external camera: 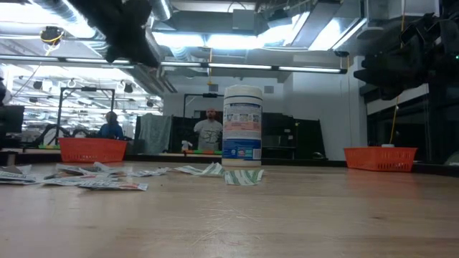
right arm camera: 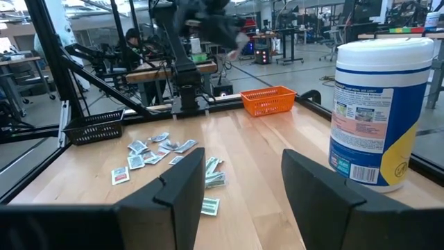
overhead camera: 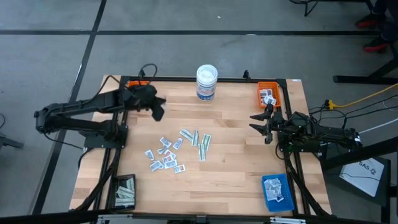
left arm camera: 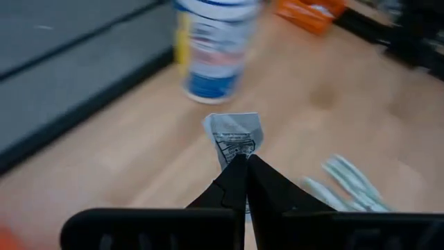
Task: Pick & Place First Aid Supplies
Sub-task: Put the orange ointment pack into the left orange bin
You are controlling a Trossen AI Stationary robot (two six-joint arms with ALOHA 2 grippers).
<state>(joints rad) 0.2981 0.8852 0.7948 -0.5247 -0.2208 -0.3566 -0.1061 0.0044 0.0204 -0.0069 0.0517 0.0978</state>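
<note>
White paper packet (left arm camera: 234, 137) pinched in my left gripper (left arm camera: 244, 161), jaws closed on it, held above the table left of the white tub (overhead camera: 207, 82). Rest of the packets and greenish strips (overhead camera: 177, 151) lie scattered on the wooden table (overhead camera: 236, 162) in front of the tub. My right gripper (right arm camera: 236, 184) waits right of the tub, jaws apart, near the orange tray (overhead camera: 269, 94).

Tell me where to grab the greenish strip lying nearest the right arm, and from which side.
Pinch the greenish strip across its narrow width near mid-length, coming straight down from above. It lies flat on the table, so no raised edge offers a side approach. The open right tool is probably best placed to do it; the left tool is shut on a packet.
</note>
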